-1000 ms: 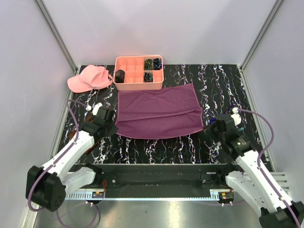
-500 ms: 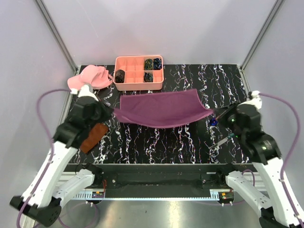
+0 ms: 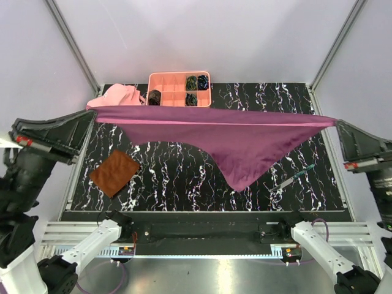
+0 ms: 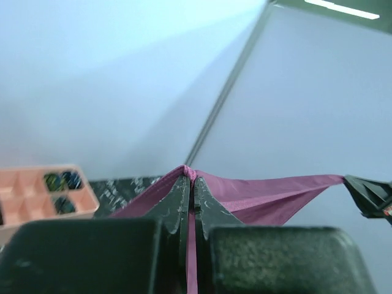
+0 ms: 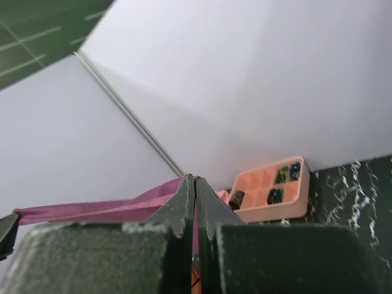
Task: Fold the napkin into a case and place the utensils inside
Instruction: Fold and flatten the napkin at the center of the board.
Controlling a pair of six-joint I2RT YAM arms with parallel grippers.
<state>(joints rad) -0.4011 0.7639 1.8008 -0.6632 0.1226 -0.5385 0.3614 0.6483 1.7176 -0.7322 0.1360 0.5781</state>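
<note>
The magenta-purple napkin (image 3: pixel 239 144) hangs stretched in the air between both grippers, high above the table, its loose lower corner drooping to a point. My left gripper (image 3: pixel 93 113) is shut on its left corner; the wrist view shows cloth (image 4: pixel 263 199) pinched between the fingers (image 4: pixel 174 205). My right gripper (image 3: pixel 337 122) is shut on the right corner, with cloth (image 5: pixel 92 211) running left from the fingers (image 5: pixel 184 202). A slim pale utensil (image 3: pixel 294 177) with a bluish end lies on the table at the right, below the napkin.
A pink compartment tray (image 3: pixel 179 93) with dark coiled bundles stands at the back of the black marbled table (image 3: pixel 184 184). A pink cap (image 3: pixel 119 95) lies left of it. A rust-brown cloth (image 3: pixel 114 173) lies at the left front.
Both arms have risen and spread apart, lifting the napkin off the table and pulling it taut. The rust-brown cloth and the utensil, earlier hidden by the arms, are now uncovered.
</note>
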